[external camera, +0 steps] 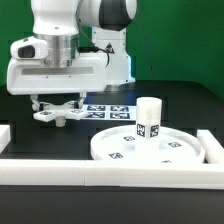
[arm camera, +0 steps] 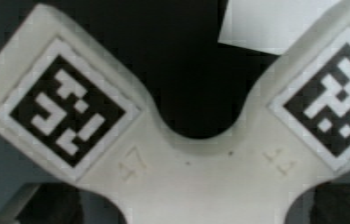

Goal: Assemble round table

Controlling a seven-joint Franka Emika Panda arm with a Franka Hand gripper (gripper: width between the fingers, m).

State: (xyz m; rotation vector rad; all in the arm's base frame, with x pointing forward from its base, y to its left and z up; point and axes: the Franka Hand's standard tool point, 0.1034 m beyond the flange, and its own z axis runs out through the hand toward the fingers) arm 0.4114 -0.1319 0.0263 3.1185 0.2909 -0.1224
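Round table's cross base (external camera: 58,117): pickup in hand.
Claw (external camera: 58,107) wide open astride cross base, holding nothing; next, close, carry to leg (external camera: 149,117) on disc (external camera: 125,150).

From my remote console I see a white round disc (external camera: 108,147) and a white cylindrical leg (external camera: 149,118), both speckled with black-and-white square tags, against a black table (external camera: 30,140). The white cross-shaped base (arm camera: 175,165) carries bold black-and-white tags. The marker board (external camera: 112,110) is white with black tags, and the backdrop (external camera: 185,40) is green.
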